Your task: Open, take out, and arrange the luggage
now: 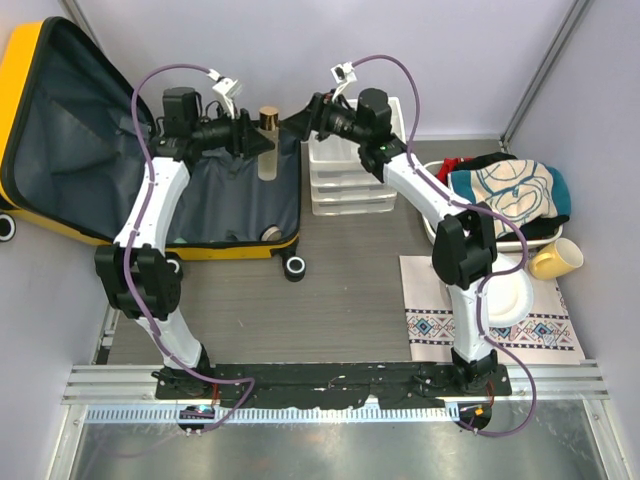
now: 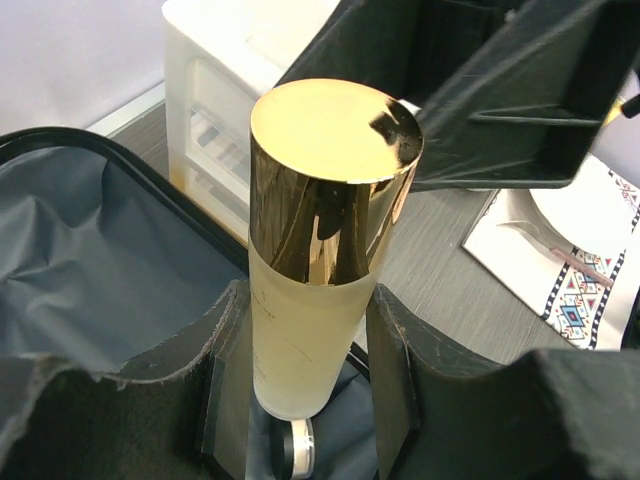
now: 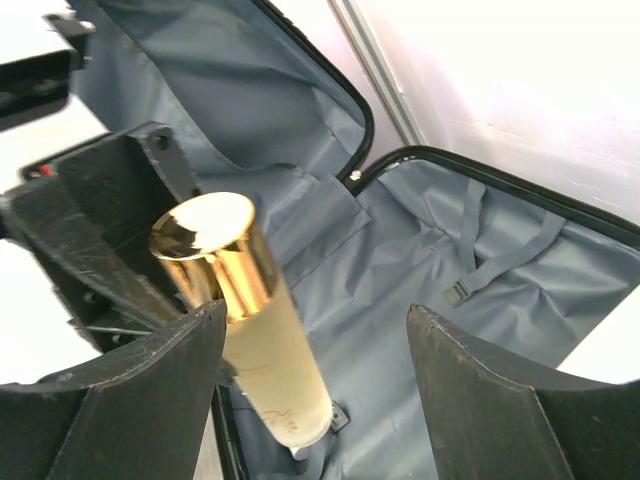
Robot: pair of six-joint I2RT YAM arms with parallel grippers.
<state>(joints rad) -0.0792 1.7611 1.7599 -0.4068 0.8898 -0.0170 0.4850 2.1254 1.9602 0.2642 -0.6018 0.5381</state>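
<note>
I can read no text, brand or number on any of my feeds. The frosted bottle (image 2: 305, 340) with the gold cap carries only faint thin marks I can't make out. The place mat (image 1: 432, 326) on the table shows a geometric pattern, not letters.

front: bottle (image 3: 262, 345), clamped in my left pincer (image 2: 310, 385), blocks my right pincer (image 3: 315, 320), jaws wide | side: drawers (image 1: 352, 182) crowd luggage (image 1: 25, 95) rim | below: lining with straps, one small round thing | near: desk (image 1: 340, 300) free between luggage and mat (image 1: 440, 328)
</note>
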